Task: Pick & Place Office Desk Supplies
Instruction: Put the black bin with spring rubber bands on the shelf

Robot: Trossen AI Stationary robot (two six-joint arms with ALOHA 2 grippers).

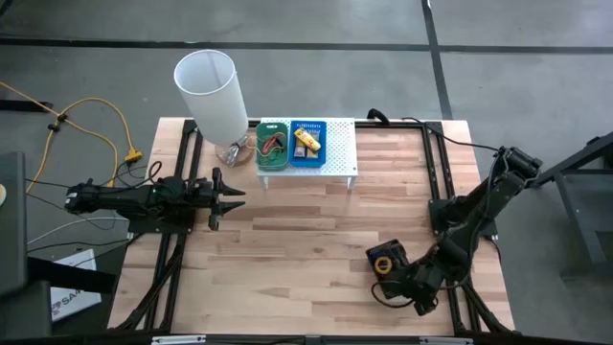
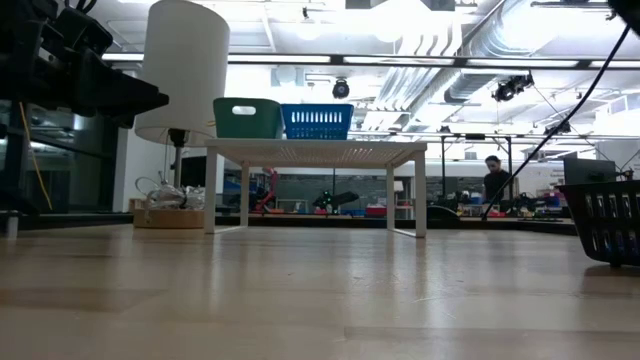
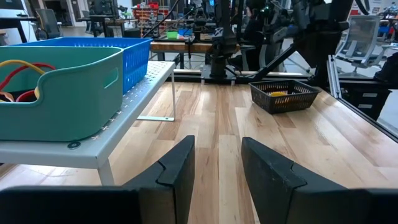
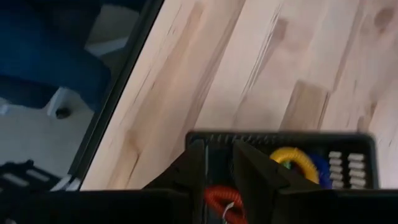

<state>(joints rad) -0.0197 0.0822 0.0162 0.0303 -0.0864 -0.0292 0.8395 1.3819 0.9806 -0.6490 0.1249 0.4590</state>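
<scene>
High view, right gripper (image 1: 395, 290): over black tray (image 1: 386, 261), jaws narrowly apart, holding nothing visible.
Left gripper (image 1: 233, 198): parted, empty, near white shelf (image 1: 340, 153).

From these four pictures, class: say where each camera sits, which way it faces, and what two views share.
High: overhead, facing down; both arms, left tool.
Low: tabletop level, facing the white shelf.
Left wrist: behind its open fingers, facing the black tray.
Right wrist: above that tray's rim.
Shared: green tray in high, low, left wrist.
</scene>
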